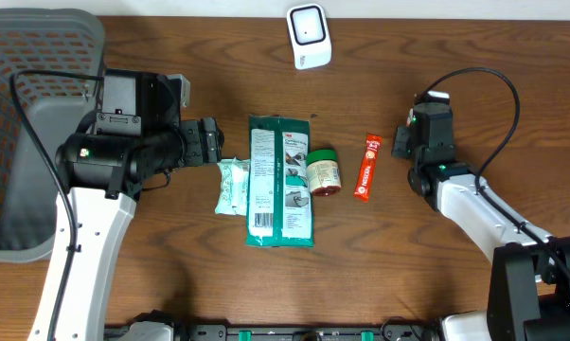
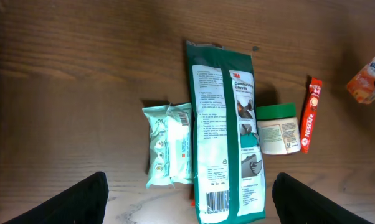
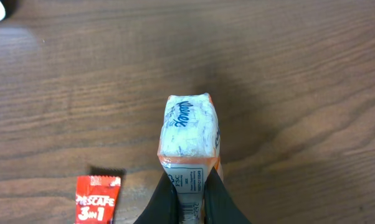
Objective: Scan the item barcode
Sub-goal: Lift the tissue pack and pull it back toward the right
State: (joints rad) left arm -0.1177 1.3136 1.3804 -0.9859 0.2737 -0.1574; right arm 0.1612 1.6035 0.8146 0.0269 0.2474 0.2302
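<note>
Grey plastic mesh basket (image 1: 39,57) sits at the far left of the wooden table (image 1: 171,38). Just right of it is my left gripper (image 1: 212,142). It's gaping wide with nothing in it, and on the left wrist cam its two black fingers (image 2: 81,199) sit way out at the bottom corners.

Then comes the little pile in the middle. First is a pale green wipes pack (image 1: 233,185), with its right edge touching the big green 3M gloves pack (image 1: 280,180). The gloves pack lies flat, long side running near to far, and has a barcode printed at its near end. Off at the far edge, a bit right of that pack, is the white scanner (image 1: 309,36), well apart from everything else.

Tucked against the gloves pack's right side is a small jar (image 1: 323,172) with a green lid, lying on its side. Just beside that, not touching, is a red Nescafé 3in1 stick (image 1: 367,168).

Right of the stick is my right gripper (image 3: 192,196), pinched tight on one end of a Kleenex tissue pack (image 3: 189,134). That's the item. It sticks straight out from the fingertips over bare wood, well away from the scanner. I can see small print on the end by the fingers, but I can't tell if there's a barcode there, or whether the pack is touching the table.
</note>
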